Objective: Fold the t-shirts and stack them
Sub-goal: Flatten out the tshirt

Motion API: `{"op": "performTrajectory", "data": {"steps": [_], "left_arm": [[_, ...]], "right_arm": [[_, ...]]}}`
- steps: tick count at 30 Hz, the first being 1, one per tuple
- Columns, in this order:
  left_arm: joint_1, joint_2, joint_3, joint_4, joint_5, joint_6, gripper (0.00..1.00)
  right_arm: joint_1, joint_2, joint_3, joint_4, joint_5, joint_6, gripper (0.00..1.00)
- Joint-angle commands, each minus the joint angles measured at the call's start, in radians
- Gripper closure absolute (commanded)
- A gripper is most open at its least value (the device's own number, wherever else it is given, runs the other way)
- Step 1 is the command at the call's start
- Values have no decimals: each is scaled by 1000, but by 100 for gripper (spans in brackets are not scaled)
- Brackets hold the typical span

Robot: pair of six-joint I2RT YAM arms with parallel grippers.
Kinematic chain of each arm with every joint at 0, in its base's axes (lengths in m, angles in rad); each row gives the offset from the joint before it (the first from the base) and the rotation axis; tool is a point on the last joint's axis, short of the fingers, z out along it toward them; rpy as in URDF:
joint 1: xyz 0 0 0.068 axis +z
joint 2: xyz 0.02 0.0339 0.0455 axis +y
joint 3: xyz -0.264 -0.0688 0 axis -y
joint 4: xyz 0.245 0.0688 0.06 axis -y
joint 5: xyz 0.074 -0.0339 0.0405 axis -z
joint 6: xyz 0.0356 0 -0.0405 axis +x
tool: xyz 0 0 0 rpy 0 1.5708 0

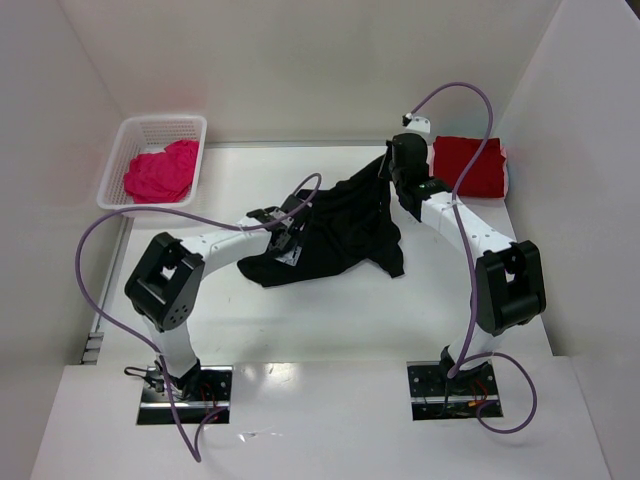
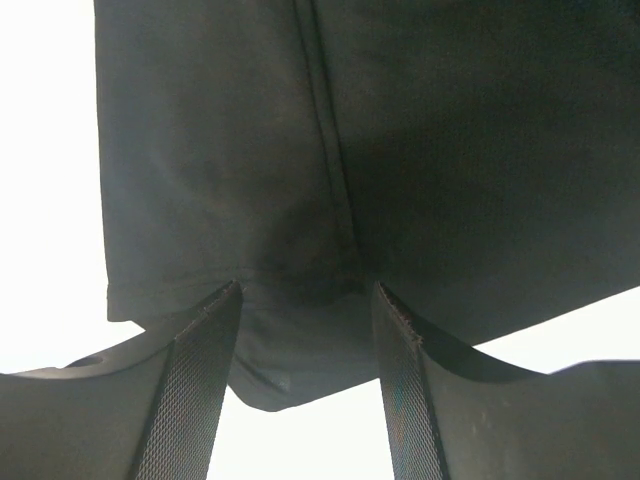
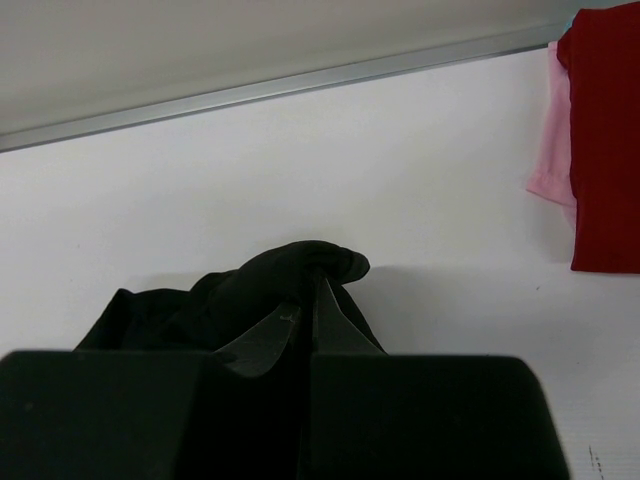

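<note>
While our right gripper [image 3: 312, 300] pinches a bunched fold of the black t-shirt [image 1: 340, 225], fingers pressed together on the cloth, our left gripper [image 2: 305, 295] sits over the shirt's near-left hem with its fingers apart, a seam running between them. The black t-shirt lies crumpled in the middle of the table [image 1: 300, 310], its far right corner raised at the pinch. We see the dark red t-shirt [image 1: 470, 165] folded at the far right, resting on a pale pink cloth [image 3: 552, 150], and the bright pink t-shirt [image 1: 160, 172] heaped in the white basket [image 1: 118, 150] at the far left.
</note>
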Motion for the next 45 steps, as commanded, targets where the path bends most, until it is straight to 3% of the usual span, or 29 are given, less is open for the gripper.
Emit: {"op": "performTrajectory", "data": {"steps": [1, 13, 22, 29, 34, 39, 45], "left_arm": [[1, 28, -1, 21, 17, -3, 37], [-37, 68, 21, 21, -64, 7, 37], [-46, 77, 30, 2, -144, -13, 63], [-46, 68, 50, -17, -167, -38, 77], [-26, 2, 79, -27, -104, -47, 98], [4, -91, 117, -27, -28, -65, 100], [122, -281, 168, -7, 41, -56, 100]], "right_arm": [[-9, -35, 0, 70, 11, -5, 100], [-9, -26, 0, 70, 11, -14, 100], [-9, -26, 0, 70, 11, -14, 100], [-9, -26, 0, 70, 11, -14, 100], [-9, -26, 0, 70, 11, -14, 100], [-9, -38, 19, 70, 11, -14, 100], [-9, -98, 108, 58, 43, -54, 100]]}}
